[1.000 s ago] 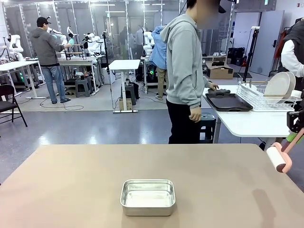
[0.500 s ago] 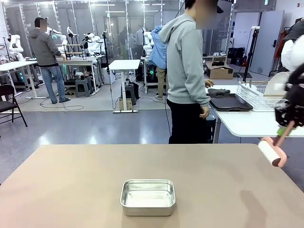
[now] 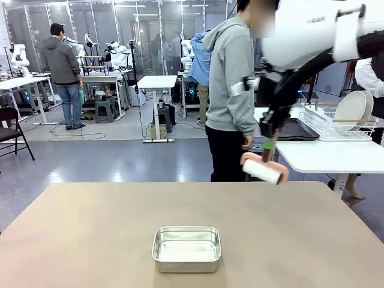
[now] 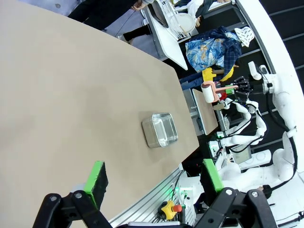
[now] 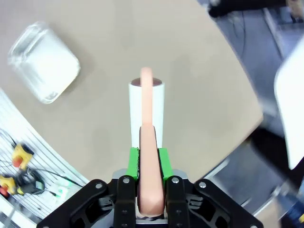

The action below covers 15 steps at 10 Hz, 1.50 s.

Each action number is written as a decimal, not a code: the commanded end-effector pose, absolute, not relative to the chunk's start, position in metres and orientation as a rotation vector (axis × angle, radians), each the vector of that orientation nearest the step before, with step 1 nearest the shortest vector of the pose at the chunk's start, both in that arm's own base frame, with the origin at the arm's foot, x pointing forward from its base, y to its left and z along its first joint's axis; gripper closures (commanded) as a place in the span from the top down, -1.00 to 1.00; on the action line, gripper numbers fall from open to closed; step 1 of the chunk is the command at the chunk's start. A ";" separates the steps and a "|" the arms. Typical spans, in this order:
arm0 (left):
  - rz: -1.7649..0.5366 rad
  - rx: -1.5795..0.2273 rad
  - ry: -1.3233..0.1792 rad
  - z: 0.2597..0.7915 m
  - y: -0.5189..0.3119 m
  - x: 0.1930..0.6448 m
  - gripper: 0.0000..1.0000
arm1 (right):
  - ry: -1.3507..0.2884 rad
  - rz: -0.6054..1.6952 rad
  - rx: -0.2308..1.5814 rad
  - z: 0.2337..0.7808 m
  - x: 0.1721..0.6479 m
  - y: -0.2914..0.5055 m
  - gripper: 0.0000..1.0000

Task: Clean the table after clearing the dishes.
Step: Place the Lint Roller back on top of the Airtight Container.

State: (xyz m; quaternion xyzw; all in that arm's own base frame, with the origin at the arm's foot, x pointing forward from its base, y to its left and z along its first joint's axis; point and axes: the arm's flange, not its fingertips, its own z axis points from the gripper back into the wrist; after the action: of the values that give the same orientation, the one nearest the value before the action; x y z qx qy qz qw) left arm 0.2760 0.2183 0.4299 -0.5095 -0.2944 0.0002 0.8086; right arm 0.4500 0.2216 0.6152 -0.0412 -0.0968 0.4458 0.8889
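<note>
The right gripper (image 5: pixel 148 164) pinches a pink-handled white lint roller (image 3: pixel 262 171) above the matte tan desk's (image 3: pixel 90 240) far edge; the left gripper (image 4: pixel 154 178) is spread.

Right gripper (image 3: pixel 268 146) carried lint roller (image 3: pixel 263 170) leftward over table's (image 3: pixel 90 228) far edge; person (image 3: pixel 231 90) shifted left.

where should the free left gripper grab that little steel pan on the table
Come from above and pinch one long wall of the small rectangular steel pan near its rolled rim: it sits flat and open-topped on the tan table, likely too wide to span. The left gripper is open.
</note>
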 end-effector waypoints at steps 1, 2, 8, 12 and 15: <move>-0.008 -1.099 -0.634 0.431 0.220 0.273 1.00 | -0.238 1.232 -0.095 0.604 0.434 0.268 -0.59; -0.008 -1.099 -0.634 0.431 0.220 0.273 1.00 | -0.212 1.349 -0.077 0.590 0.416 0.299 -0.59; -0.008 -1.099 -0.634 0.431 0.220 0.273 1.00 | -0.309 1.497 -0.084 0.532 0.360 0.377 -0.59; -0.008 -1.099 -0.634 0.431 0.220 0.273 1.00 | -0.163 1.603 0.072 0.539 0.345 0.381 -0.59; -0.008 -1.099 -0.634 0.431 0.220 0.273 1.00 | -0.163 1.588 0.055 0.536 0.348 0.380 -0.59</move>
State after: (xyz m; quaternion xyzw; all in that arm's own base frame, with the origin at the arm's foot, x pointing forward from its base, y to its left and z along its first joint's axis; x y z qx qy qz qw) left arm 0.2759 0.2183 0.4299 -0.5095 -0.2944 0.0002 0.8085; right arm 0.3482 0.3800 0.5369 0.0249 -0.0729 0.7120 0.6979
